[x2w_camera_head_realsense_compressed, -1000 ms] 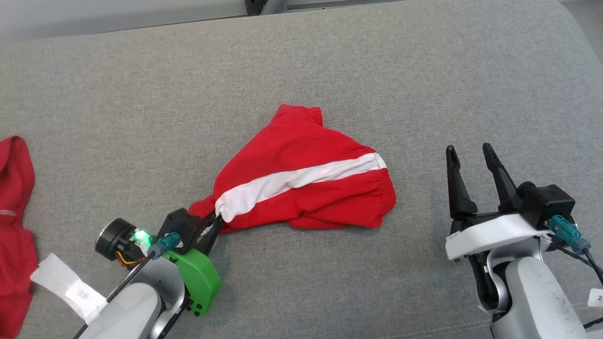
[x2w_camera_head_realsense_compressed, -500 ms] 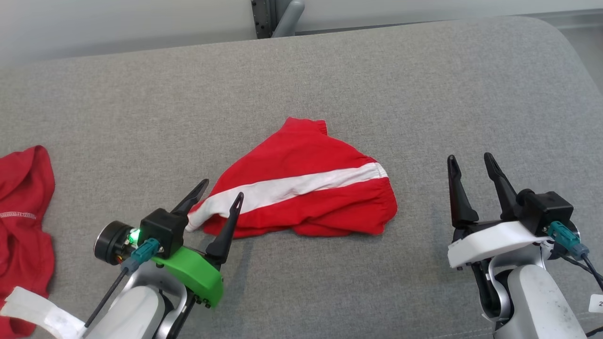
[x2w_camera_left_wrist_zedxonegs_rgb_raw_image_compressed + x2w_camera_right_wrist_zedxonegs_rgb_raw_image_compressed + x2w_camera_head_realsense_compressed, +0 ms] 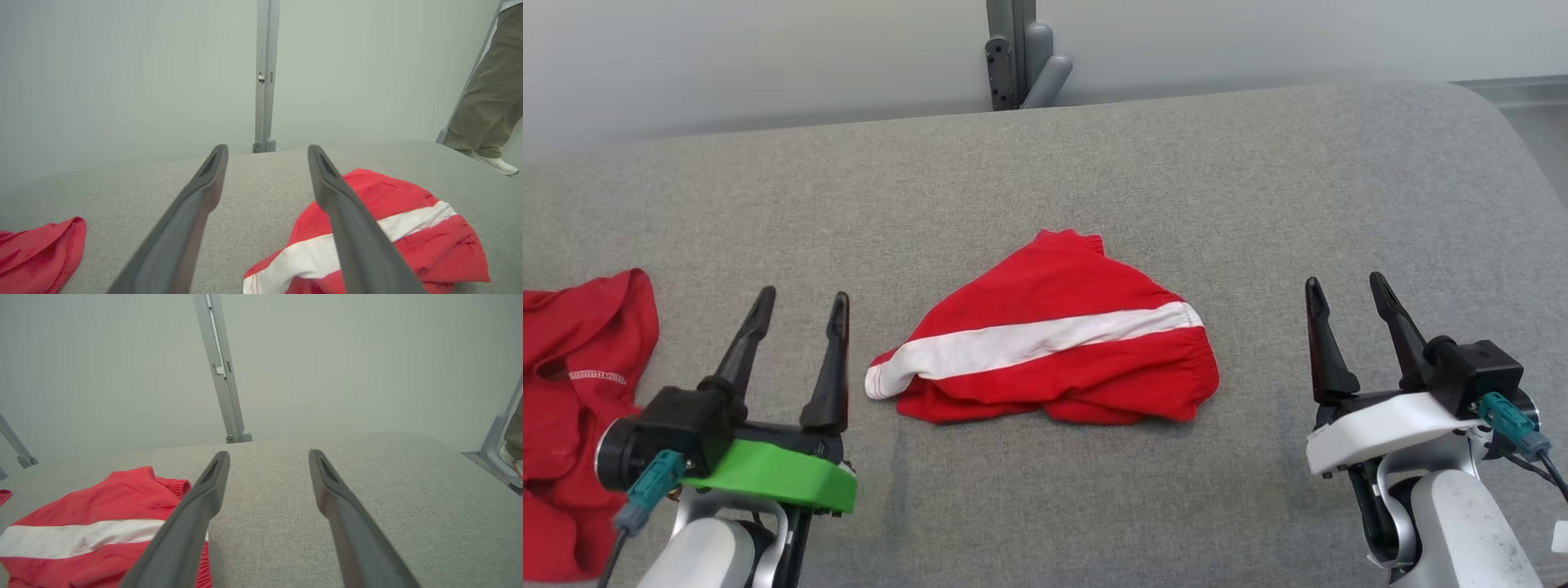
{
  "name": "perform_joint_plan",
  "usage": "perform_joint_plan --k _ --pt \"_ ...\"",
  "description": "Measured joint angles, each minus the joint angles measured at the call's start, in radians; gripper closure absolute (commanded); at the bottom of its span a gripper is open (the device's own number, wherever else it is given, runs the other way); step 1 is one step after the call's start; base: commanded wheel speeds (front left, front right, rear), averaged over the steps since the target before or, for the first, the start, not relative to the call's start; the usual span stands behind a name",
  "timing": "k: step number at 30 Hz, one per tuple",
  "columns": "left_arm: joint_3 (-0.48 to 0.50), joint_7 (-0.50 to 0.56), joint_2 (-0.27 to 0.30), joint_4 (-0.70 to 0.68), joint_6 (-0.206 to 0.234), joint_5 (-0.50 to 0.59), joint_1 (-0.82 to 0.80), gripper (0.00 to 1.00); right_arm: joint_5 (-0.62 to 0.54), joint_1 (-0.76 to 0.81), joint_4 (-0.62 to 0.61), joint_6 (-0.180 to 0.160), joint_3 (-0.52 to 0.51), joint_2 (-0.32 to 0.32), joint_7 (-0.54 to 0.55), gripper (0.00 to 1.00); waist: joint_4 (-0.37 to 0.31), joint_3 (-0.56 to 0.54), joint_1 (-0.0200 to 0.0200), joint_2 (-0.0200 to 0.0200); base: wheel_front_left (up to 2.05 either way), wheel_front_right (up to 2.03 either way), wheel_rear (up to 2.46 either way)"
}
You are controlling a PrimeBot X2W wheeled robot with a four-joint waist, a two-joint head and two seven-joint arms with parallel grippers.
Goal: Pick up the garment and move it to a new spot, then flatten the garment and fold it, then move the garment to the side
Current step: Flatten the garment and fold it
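The garment (image 3: 1045, 343) lies on the cushion (image 3: 1176, 163) between the left gripper (image 3: 804, 296) and right gripper (image 3: 1344, 281), nearer the left, touching neither. Both grippers' fingers stand apart, holding nothing.

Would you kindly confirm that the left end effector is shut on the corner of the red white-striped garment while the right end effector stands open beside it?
Not quite: the head view shows the left end effector open and apart from the red white-striped garment, holding nothing. The right end effector does stand open beside it.
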Motion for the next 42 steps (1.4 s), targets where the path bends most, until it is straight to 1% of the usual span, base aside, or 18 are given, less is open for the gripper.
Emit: perform_joint_plan --k 4,8,16,28,36,39,42 --pt "0.057 -0.034 -0.012 -0.024 0.027 -0.012 0.025 0.00 -0.006 0.012 -0.011 0.000 -0.002 0.000 0.010 0.00 0.004 -0.019 0.0000 0.0000 0.00 0.00 0.00" --pt "0.096 -0.047 -0.016 -0.022 0.029 -0.014 0.049 0.00 -0.010 0.024 -0.023 0.000 -0.002 -0.001 0.019 0.00 0.007 -0.031 0.0000 0.0000 0.00 0.00 0.00" --pt "0.121 -0.052 -0.022 0.011 0.022 0.011 0.100 0.00 -0.017 0.047 -0.041 0.000 -0.002 -0.002 0.034 0.00 0.006 -0.042 0.0000 0.0000 0.00 0.00 0.00" --pt "0.164 -0.055 -0.059 0.050 -0.019 0.051 0.118 0.00 -0.018 0.059 -0.048 0.000 -0.007 -0.002 0.041 0.00 0.013 -0.042 0.0000 0.0000 0.00 0.00 0.00" --pt "0.180 -0.055 -0.075 0.066 -0.035 0.063 0.117 0.00 -0.016 0.058 -0.044 0.000 -0.007 -0.001 0.041 0.00 0.014 -0.039 0.0000 0.0000 0.00 0.00 0.00" --pt "0.175 -0.055 -0.086 0.077 -0.052 0.061 0.100 0.00 -0.016 0.052 -0.046 0.000 -0.006 -0.001 0.041 0.00 0.015 -0.029 0.0000 0.0000 0.00 0.00 0.00" --pt "0.150 -0.017 -0.093 0.122 -0.077 0.048 0.064 0.00 -0.016 0.045 -0.048 0.000 0.001 -0.001 0.044 0.00 0.014 -0.014 0.0000 0.0000 0.00 0.00 0.00"
